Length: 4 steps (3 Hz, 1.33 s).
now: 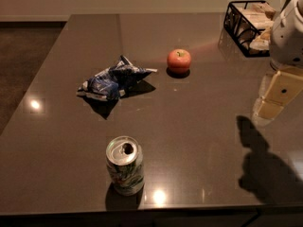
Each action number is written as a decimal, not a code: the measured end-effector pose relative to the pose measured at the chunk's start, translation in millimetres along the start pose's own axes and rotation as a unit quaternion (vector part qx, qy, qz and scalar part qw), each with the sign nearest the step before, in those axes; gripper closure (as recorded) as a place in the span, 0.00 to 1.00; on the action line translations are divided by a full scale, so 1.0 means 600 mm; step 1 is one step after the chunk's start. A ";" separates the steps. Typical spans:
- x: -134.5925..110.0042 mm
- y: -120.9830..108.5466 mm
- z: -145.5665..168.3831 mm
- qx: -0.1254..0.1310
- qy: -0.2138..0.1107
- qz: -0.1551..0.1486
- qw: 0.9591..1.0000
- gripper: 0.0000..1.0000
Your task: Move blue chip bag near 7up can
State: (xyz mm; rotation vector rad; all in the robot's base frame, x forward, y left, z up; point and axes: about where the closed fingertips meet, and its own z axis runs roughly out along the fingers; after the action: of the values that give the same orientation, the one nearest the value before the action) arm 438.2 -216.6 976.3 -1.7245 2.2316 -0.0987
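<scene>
Camera view: hand [277,96] at right edge, state unclear; blue chip bag [113,79] behind 7up can [125,167].

End effector [276,96] — right edge, over table [189,126]

Crumpled blue chip bag [112,81] lies apart behind upright, apparently opened 7up can [125,165]; tool [271,105] far right.

The gripper [277,98] hangs at the right edge, partly cut off; the arm [288,32] hides part of the wire basket [239,20].
</scene>
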 end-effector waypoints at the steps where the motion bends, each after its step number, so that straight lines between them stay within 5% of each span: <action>1: 0.000 0.000 0.000 0.000 0.000 0.000 1.000 0.00; 2: -0.025 -0.008 0.005 -0.007 -0.016 -0.011 1.000 0.00; 4: -0.150 -0.069 0.055 -0.030 -0.085 -0.052 0.995 0.00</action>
State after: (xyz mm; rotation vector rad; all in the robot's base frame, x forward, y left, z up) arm 506.2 -137.5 973.7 -1.8085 2.0433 0.0896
